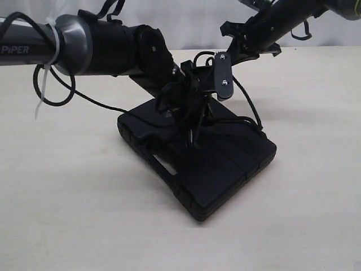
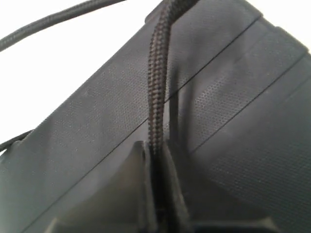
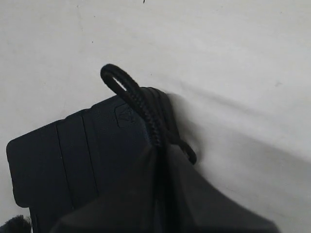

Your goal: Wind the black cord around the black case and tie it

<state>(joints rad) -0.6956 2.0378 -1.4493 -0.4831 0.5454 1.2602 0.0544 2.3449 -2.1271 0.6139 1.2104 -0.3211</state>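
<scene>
On the bench [image 1: 67, 214] the black case [image 1: 220, 169] lies flat, with both arms bent low over its lid. The left gripper [image 2: 156, 155] is closed narrow on the black cord [image 2: 156, 87], which runs straight across the grooved lid. The right gripper [image 3: 160, 155] pinches a loop of the same cord by the case's edge.

We see our left arm [image 1: 113, 48] as a thick glossy black tube with a grey metal collar [image 1: 73, 34] and white "PiPER" lettering [image 1: 14, 49]. A white zip tie [image 1: 54, 45] binds a thin glossy black cable [image 1: 53, 105] to it. Our right arm [image 1: 271, 22] is black too, and our left arm carries an oblong black plate [image 1: 224, 76] with two silver screws [image 1: 221, 56]. The fingers [image 2: 138, 194] of our left gripper [image 2: 156, 148] and right gripper [image 3: 158, 150] are matte black wedges.
</scene>
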